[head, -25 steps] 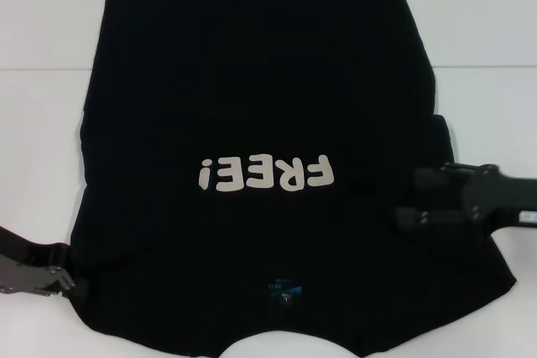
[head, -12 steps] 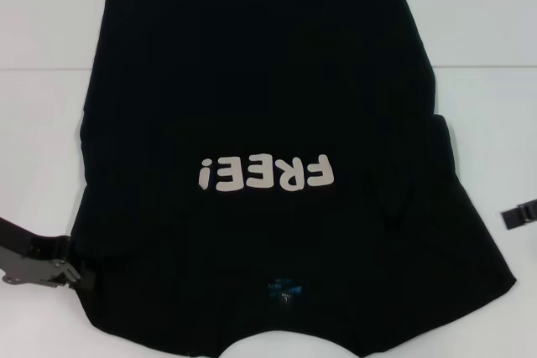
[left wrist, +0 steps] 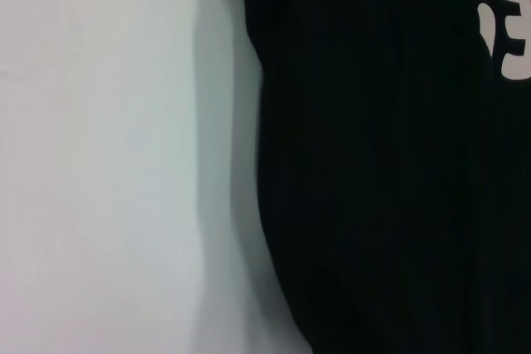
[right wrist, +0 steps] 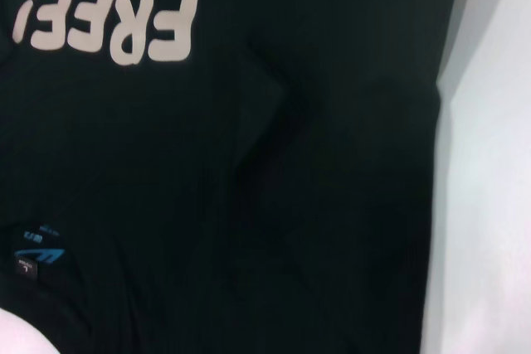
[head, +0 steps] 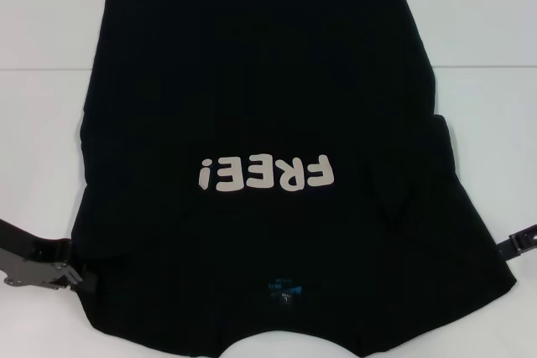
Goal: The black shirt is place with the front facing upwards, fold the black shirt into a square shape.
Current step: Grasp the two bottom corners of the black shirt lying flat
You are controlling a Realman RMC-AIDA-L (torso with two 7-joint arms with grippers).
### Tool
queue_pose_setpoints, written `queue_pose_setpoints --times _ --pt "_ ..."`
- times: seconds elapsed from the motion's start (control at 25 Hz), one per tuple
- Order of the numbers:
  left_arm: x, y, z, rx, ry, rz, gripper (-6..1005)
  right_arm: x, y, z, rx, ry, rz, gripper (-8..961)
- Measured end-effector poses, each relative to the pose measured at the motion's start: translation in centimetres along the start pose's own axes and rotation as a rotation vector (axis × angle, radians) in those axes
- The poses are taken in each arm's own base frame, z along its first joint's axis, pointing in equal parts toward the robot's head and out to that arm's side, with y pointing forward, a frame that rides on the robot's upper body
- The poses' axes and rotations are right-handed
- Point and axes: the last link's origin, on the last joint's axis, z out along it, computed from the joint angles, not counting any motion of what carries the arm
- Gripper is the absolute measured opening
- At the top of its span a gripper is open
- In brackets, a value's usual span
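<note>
Black shirt (head: 260, 123), face up, sleeves tucked inward.
Left gripper (head: 71, 272) at near-left edge, right gripper (head: 520, 242) at right edge; finger states indiscernible. Advised: lift evenly, align hems.

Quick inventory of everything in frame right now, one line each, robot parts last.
black shirt: 1, black, spread front-up across the middle of the table, collar end toward the robot, sleeves folded in over the body.
"FREE!" lettering: 1, white, on the shirt's chest, upside down in the head view.
neck label: 1, blue, inside the collar at the shirt's near edge.
table: 1, white, under and around the shirt.
left tool: 1, black and metal, at the shirt's near left edge by the sleeve.
right tool: 1, black, only a bit showing at the head view's right edge, just off the shirt's right side.
</note>
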Motion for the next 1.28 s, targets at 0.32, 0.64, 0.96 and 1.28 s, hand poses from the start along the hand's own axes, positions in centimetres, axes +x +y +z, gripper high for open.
queue_pose_setpoints --times 0.32,0.64,0.96,1.28 --pt "0.0 -0.1 0.0 -0.001 0.002 -0.002 28 0.0 0.6 1.8 0.019 0.047 -0.016 926" --pt "0.1 -0.1 -0.2 0.001 0.004 0.000 28 -0.2 1.1 2.6 0.023 0.071 -0.026 926" --pt "0.0 -0.1 -0.2 0.000 0.003 -0.002 28 -0.2 1.5 3.3 0.024 0.098 -0.045 924" --pt "-0.1 -0.2 -0.2 -0.001 -0.001 -0.004 27 -0.1 1.7 3.6 0.023 0.110 -0.053 916"
